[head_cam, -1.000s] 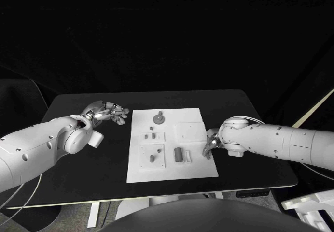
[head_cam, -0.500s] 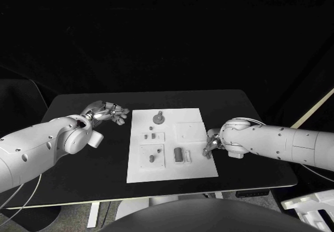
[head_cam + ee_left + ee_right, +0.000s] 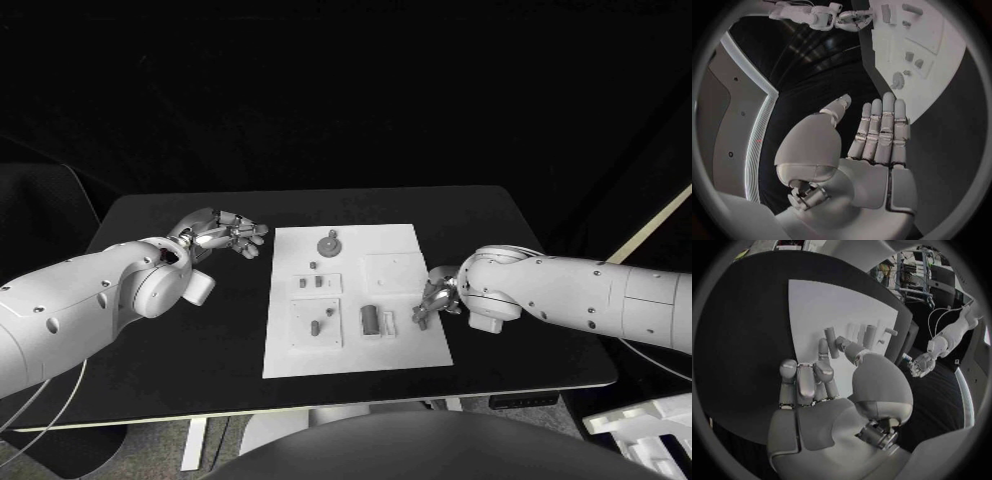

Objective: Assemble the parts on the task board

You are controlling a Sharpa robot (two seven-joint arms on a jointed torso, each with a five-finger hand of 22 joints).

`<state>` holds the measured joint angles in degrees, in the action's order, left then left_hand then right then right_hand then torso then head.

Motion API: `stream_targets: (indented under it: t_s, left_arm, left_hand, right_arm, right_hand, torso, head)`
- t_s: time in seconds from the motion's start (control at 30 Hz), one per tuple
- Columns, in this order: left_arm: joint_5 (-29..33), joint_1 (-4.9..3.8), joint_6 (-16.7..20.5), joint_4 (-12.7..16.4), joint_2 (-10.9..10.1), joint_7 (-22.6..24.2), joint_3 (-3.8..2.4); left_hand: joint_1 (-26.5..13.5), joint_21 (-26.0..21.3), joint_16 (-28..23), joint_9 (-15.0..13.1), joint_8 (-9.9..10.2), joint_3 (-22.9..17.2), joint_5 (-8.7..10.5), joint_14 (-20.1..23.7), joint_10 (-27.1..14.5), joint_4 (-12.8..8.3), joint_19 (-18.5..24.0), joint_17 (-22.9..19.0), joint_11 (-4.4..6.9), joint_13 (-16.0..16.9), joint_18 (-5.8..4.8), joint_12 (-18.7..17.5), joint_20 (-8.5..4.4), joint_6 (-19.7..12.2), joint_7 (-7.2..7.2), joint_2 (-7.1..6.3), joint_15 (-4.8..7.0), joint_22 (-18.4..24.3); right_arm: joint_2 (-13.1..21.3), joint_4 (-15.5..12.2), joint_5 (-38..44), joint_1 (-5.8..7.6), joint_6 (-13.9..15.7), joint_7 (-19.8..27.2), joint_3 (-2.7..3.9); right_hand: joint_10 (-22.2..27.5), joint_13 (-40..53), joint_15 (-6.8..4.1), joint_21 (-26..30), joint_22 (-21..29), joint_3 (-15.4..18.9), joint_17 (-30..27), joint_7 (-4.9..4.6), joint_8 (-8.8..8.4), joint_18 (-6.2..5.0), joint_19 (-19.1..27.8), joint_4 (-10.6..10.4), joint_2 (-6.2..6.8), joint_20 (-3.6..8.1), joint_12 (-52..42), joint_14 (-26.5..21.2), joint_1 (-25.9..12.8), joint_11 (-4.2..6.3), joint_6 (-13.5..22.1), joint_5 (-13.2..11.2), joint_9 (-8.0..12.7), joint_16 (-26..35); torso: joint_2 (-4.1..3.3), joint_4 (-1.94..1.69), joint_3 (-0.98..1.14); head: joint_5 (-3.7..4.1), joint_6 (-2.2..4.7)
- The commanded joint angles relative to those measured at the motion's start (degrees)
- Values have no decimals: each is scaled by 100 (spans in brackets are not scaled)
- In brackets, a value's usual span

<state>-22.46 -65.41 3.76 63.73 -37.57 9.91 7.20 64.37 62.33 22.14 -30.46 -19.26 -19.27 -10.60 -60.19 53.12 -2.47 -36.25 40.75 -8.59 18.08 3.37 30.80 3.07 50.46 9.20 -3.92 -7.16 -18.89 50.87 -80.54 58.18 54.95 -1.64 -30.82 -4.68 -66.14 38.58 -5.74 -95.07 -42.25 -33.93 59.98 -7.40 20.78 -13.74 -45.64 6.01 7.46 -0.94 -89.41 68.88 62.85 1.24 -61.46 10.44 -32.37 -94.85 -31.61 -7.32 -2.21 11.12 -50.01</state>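
Right now your right hand (image 3: pixel 431 303) sits at the right edge of the task board (image 3: pixel 389 350), its fingers curled downward toward the white surface. From the right wrist view the fingers (image 3: pixel 806 382) lie pressed close together and bent, the thumb (image 3: pixel 853 351) reaching out over the board; a short cylinder is held between thumb and index finger, though you cannot tell whether the tips touch the board. Just beyond the thumb lie a few of the small parts: an upright cylinder (image 3: pixel 870 334) and a small peg (image 3: pixel 889 332) beside it. In the head view the nearest part to this hand is a pale oblong piece (image 3: pixel 369 320), on the side of the hand toward the board's middle.

Your left hand (image 3: pixel 227 232) hovers off the board, just beside its far left corner and apart from it. Its fingers (image 3: pixel 881 129) are straight, side by side and holding nothing, with the thumb (image 3: pixel 837 107) standing a little away from them. Out past the fingertips, on the board, sits a round part (image 3: pixel 330 244) with a knob; further along are smaller pieces in a raised square (image 3: pixel 313 284) and a second square plate (image 3: pixel 319 322) with two more pieces
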Motion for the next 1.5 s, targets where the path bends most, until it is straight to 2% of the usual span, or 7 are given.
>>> stream_targets:
  t_s: [0.03, 0.27, 0.5, 0.7, 0.83, 1.03, 1.5]
  left_arm:
    - [-6, -3, -77, 12, 9, 27, -3]
    - [-6, -4, -70, 13, 11, 20, -3]
    - [-6, -4, -73, 15, 26, 15, -3]
    - [-7, -4, -73, 19, 34, -4, -3]
    - [-21, -4, -60, 22, 30, -11, -3]
    - [-21, -5, -58, 31, 28, -8, -3]
    - [-21, -5, -62, 28, 30, -6, -3]
  left_hand:
    - [-60, 13, -20, -10, -12, -3, -13, -28, 40, 25, -21, 3, -3, 9, 97, -34, -5, -8, -3, -8, -2, -7]
    - [-61, 13, -22, -10, -12, -4, -13, -29, 40, 26, -21, 3, -3, 9, 97, -35, -5, -8, -3, -8, -2, -7]
    - [-61, 12, -24, -10, -11, -4, -13, -30, 41, 27, -20, 3, -3, 9, 97, -36, -5, -8, -3, -8, -2, -7]
    - [-61, 12, -25, -10, -11, -4, -13, -30, 41, 27, -20, 3, -3, 9, 97, -37, -6, -9, -3, -7, -2, -7]
    - [-62, 12, -26, -10, -11, -5, -13, -30, 41, 27, -20, 3, -3, 9, 97, -38, -6, -9, -3, -7, -2, -7]
    - [-62, 12, -27, -10, -11, -5, -13, -31, 42, 28, -20, 3, -3, 9, 97, -38, -6, -9, -3, -6, -2, -7]
    - [-62, 12, -30, -11, -11, -6, -13, -32, 42, 28, -20, 3, -3, 10, 98, -40, -6, -9, -3, -6, -1, -7]
  right_arm:
    - [8, -98, -477, 27, 179, 46, 19]
    - [3, -211, -592, 108, 294, 49, 50]
    - [-132, -161, -1017, 124, 311, 38, 48]
    - [-301, -88, -1022, 124, 283, 38, 44]
    - [-382, -27, -1001, 124, 245, 6, 27]
    - [-536, 100, -949, 116, 309, -30, -59]
    - [-655, 261, -789, 63, 360, -88, -69]
  right_hand:
    - [-28, 8, -29, -765, -7, -166, 2, -31, 19, -51, 14, 130, -235, -25, 8, 11, 219, 7, -23, 7, -35, -475]
    - [-33, 9, -29, -767, -9, -161, -10, -31, 20, -49, 11, 126, -224, -27, 7, 4, 204, 7, -26, 5, -36, -475]
    - [-34, 9, -28, -768, -10, -157, -10, -31, 20, -48, 10, 125, -208, -28, 7, 6, 192, 7, -27, 4, -37, -476]
    - [-34, 9, -28, -768, -11, -154, -10, -31, 20, -46, 9, 124, -200, -29, 7, 7, 184, 6, -27, 4, -37, -476]
    - [-33, 9, -27, -768, -11, -152, -10, -31, 20, -46, 9, 123, -196, -30, 8, 7, 180, 6, -27, 4, -37, -476]
    - [-32, 9, -27, -768, -11, -150, -9, -31, 19, -45, 9, 122, -191, -30, 9, 6, 173, 5, -26, 4, -37, -476]
    - [-28, 9, -25, -768, -13, -142, -9, -32, 18, -40, 8, 111, -180, -33, 11, 6, 144, 2, -25, 4, -37, -476]
  torso:
    - [-1, -2, -2]
    - [-1, -8, -5]
    - [0, -1, -9]
    - [0, -2, -9]
    - [-2, -7, -9]
    - [-5, -6, -6]
    - [-4, 0, 5]
  head:
    - [-2, 1]
    - [-20, 1]
    - [-22, 1]
    - [-38, 1]
    - [-42, 1]
    - [-63, 1]
    - [-82, 1]
